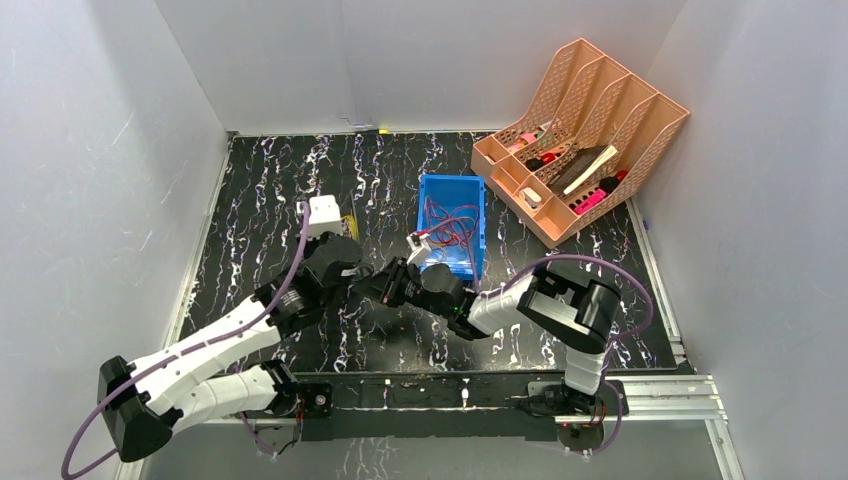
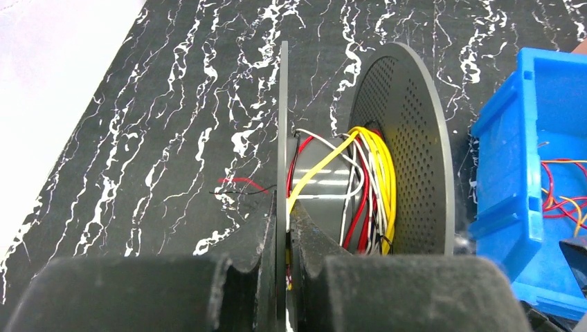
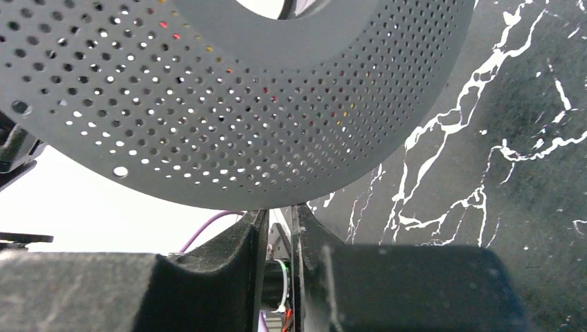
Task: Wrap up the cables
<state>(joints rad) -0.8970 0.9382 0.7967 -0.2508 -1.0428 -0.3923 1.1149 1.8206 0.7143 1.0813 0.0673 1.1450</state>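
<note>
- Holding the spool edge-on, my left gripper is clamped shut on its thin flange.
- The cables (yellow, red, white) sit wound on the hub; more lie in the blue bin.
- The right gripper is narrowly parted beside the perforated flange, gripping nothing I can see.
- Risk: with no tension on the free ends, turns may slip and unwind — or the thin flange may pivot in my grip.

Table is recorded as black marble pattern with white veining. Spool is noted as grey, its flanges perforated in a regular dot grid. Cables wound on it are logged as yellow, red, white and black (yellow most prominent). Bin is recorded as bright blue, organizer as peach and latticed, arm cords as purple.
</note>
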